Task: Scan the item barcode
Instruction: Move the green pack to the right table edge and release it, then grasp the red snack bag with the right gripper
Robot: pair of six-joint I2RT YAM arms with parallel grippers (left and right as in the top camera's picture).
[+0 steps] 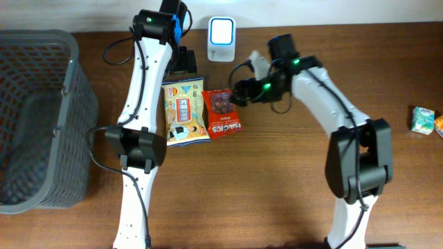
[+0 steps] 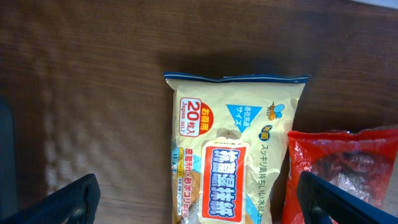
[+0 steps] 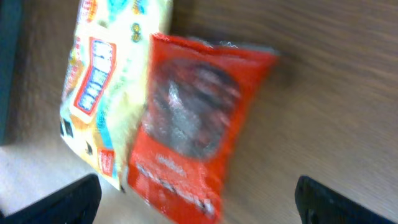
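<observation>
Red snack bag (image 1: 223,111) is lying flat on the table (image 1: 291,180), below the white scanner (image 1: 221,30) and apart from it, with its left edge touching the yellow wipes pack (image 1: 185,111). Right gripper (image 1: 241,91) is hovering at the bag's upper right corner, jaws spread wide, gripping nothing. Left gripper (image 1: 185,66) is hanging up-left of the bag, over the pack's top edge, also wide open. Bare wood is showing right of and below the bag. Basket (image 1: 41,117) is sitting far left of it, small carton (image 1: 422,119) far right.

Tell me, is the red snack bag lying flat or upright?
Flat: the red snack bag lies on the table, printed front facing up.
</observation>
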